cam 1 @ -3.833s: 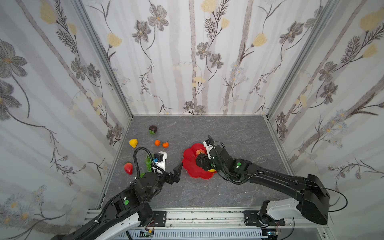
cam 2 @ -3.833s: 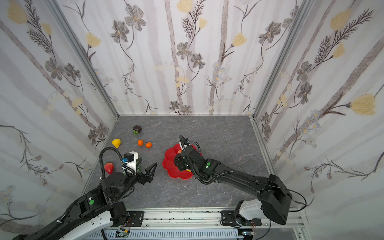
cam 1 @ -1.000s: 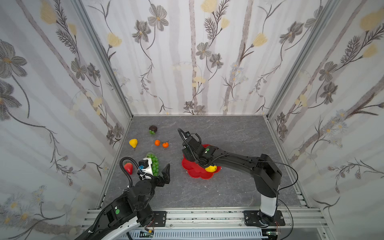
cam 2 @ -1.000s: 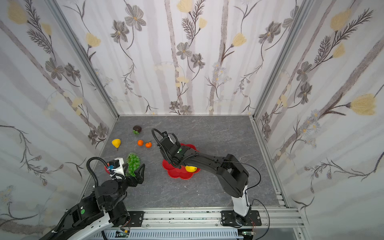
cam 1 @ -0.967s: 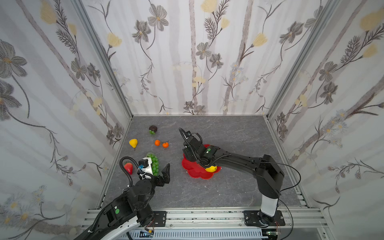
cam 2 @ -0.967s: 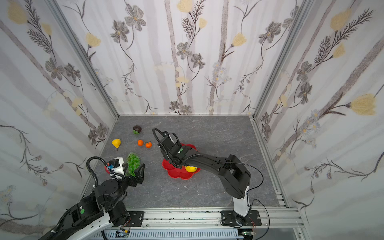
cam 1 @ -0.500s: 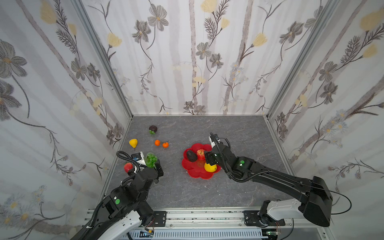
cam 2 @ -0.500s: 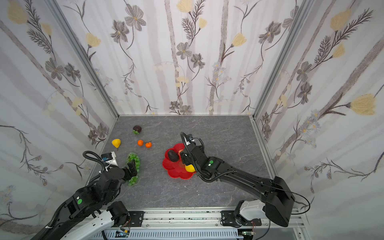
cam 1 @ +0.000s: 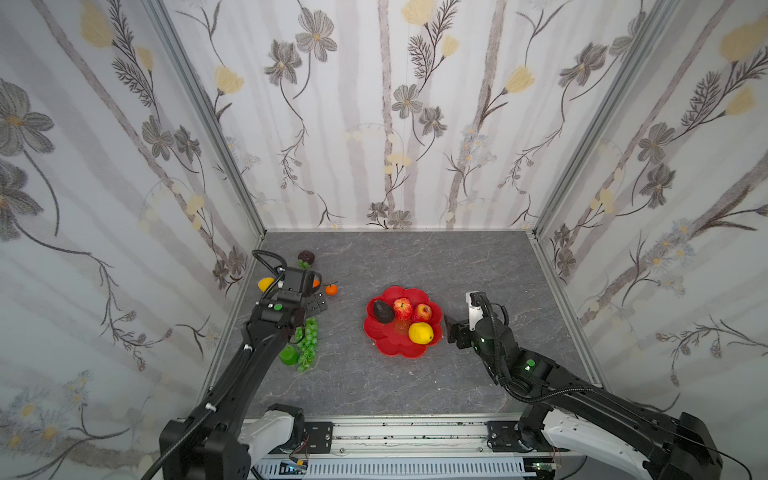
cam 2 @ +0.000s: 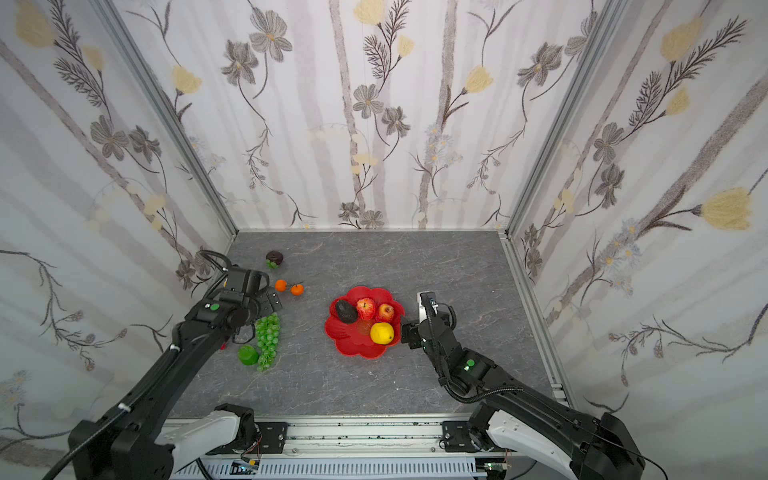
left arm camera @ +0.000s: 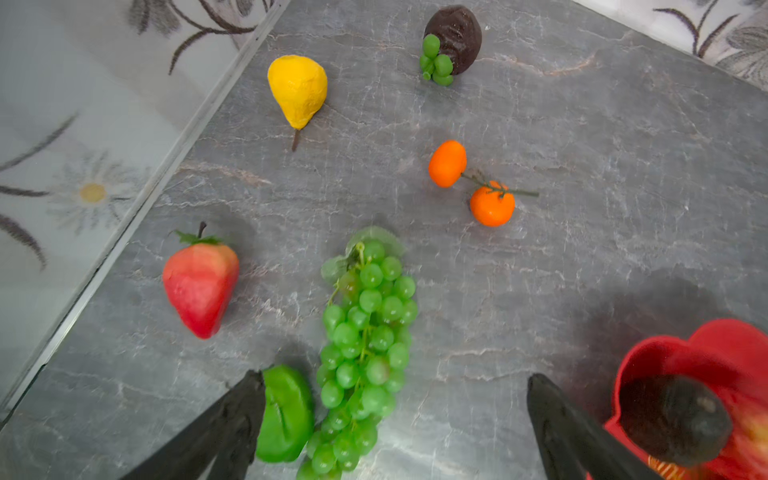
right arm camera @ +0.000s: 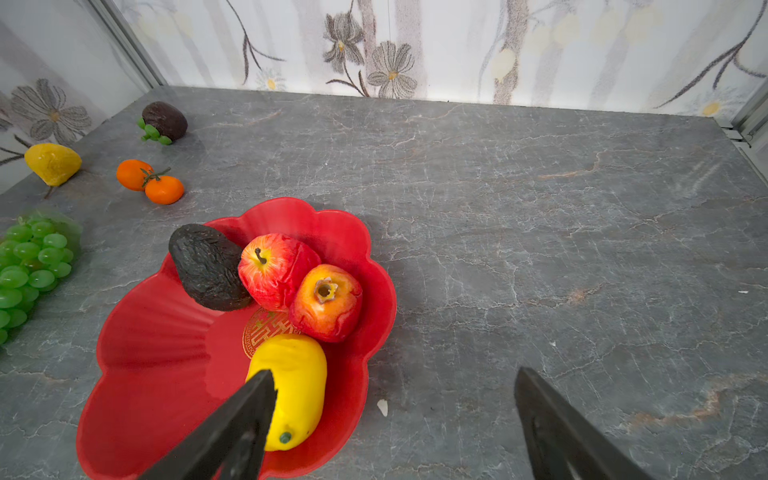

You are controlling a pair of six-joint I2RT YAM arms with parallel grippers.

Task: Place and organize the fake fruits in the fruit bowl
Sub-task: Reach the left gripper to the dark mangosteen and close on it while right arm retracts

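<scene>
Red plastic bowl (cam 1: 386,344), flower-shaped with a scalloped rim, set about the middle of the grey stone-look table (cam 1: 415,257). Inside, at the far left, a dark wrinkled avocado (cam 1: 383,311); touching it on the right, a red apple (cam 1: 402,308), and against that a second apple (cam 1: 423,311), blossom end up. Nearer, on the right side of the bowl, a yellow lemon (cam 1: 420,333); gold pattern showing at the centre; near-left part of the bowl bare. Right claw (right arm camera: 395,374) just right of the bowl, fingers spread wide, released, gripping nothing; in the right wrist view one finger over the lemon, its partner over bare table. All other fruit out on the table, well left of the bowl. Bunch of green grapes (cam 1: 307,340) lying from far to near; green lime (cam 1: 288,355) just beside its near left end; red strawberry (left arm camera: 201,286) left of the grapes, close to the left wall (cam 1: 124,249). Farther back, a yellow pear (left arm camera: 297,89) by the same wall, a tangerine (left arm camera: 446,163) and a second tangerine (left arm camera: 492,203) joined by a thin green stem to its right, and a dark brown fruit (left arm camera: 455,35) with small green beads farthest of all. Left claw (left arm camera: 395,376) between the tangerines and the far end of the grapes in both top views, fingers wide apart, empty; in the left wrist view grapes between the two fingers, lime just beside one.
</scene>
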